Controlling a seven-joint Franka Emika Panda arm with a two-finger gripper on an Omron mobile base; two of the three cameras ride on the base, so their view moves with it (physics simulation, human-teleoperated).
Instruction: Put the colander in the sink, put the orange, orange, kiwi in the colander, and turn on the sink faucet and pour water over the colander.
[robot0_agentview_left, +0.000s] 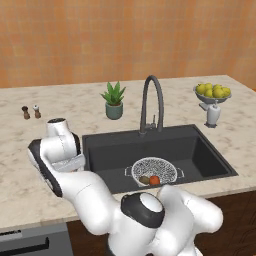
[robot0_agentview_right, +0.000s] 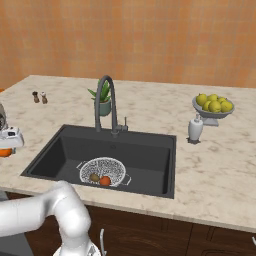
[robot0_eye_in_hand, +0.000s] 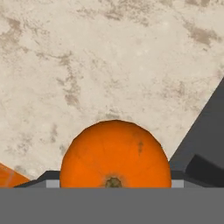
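The silver mesh colander (robot0_agentview_left: 159, 165) sits in the dark sink (robot0_agentview_left: 200, 150), near its front wall. Inside it lie the olive-brown kiwi (robot0_agentview_left: 144, 179) and the reddish orange (robot0_agentview_left: 154, 180). My gripper (robot0_eye_in_hand: 113, 180) is shut on the bright orange (robot0_eye_in_hand: 114, 153) and holds it over the marble counter, left of the basin. From the right base camera the gripper (robot0_agentview_right: 5, 145) is at the left edge with that orange (robot0_agentview_right: 4, 152) under it. The gooseneck faucet (robot0_agentview_left: 151, 100) stands behind the sink, and no stream falls from it.
A potted plant (robot0_agentview_left: 114, 102) and two small shakers (robot0_agentview_left: 31, 112) stand at the back left. A pedestal bowl of lemons (robot0_agentview_left: 212, 92) and a white bottle (robot0_agentview_left: 213, 115) are at the right. The sink's dark corner (robot0_eye_in_hand: 205, 131) lies just right of the held fruit.
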